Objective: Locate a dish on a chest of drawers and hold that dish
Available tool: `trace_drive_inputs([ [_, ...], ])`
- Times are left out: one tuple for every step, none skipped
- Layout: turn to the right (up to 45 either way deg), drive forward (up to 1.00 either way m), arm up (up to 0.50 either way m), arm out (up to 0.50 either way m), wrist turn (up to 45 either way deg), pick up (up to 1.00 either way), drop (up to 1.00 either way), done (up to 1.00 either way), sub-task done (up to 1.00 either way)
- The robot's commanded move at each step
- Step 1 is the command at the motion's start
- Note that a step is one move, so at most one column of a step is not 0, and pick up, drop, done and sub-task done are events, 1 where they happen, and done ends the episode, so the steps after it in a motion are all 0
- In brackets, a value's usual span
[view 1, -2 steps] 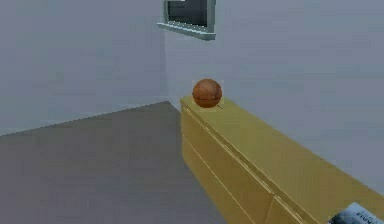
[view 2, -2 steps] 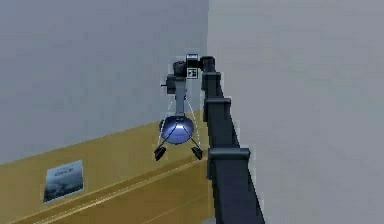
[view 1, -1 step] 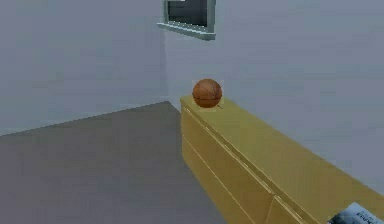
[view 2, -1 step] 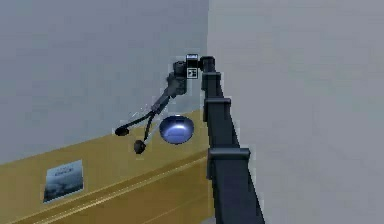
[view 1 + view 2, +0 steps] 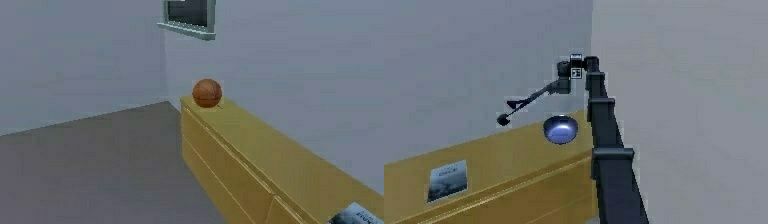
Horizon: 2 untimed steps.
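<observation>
Dish (image 5: 561,130): I see a round, glossy blue-grey bowl in the arm side view. It stands rim up with its rounded underside down, and it looks level. Being round, it has no long axis that I can pick out and points no particular way.

It lies just left of the dark arm (image 5: 609,150) and below the body of the jaws, at the far edge of the yellow chest of drawers (image 5: 514,190). I cannot tell whether it rests on the top or hangs clear of it. The two thin fingers (image 5: 529,100) slant down and to the left, and their tips end left of the dish against the bare wall. I cannot tell whether the jaws are apart or together, nor whether they hold anything.

A flat printed card or booklet (image 5: 447,180) lies on the chest's top towards this view's left.

In the forward view the chest of drawers (image 5: 250,150) runs along the right-hand wall. An orange basketball (image 5: 207,93) sits at its far end under a window (image 5: 190,15). Grey floor (image 5: 90,165) spreads to the left.
</observation>
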Motion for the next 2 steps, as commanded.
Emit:
trace_drive_inputs([
  [0.0,0.0,0.0,0.0,45.0,0.0,0.0,0.0,0.0],
  [0.0,0.0,0.0,0.0,30.0,0.0,0.0,0.0,0.0],
])
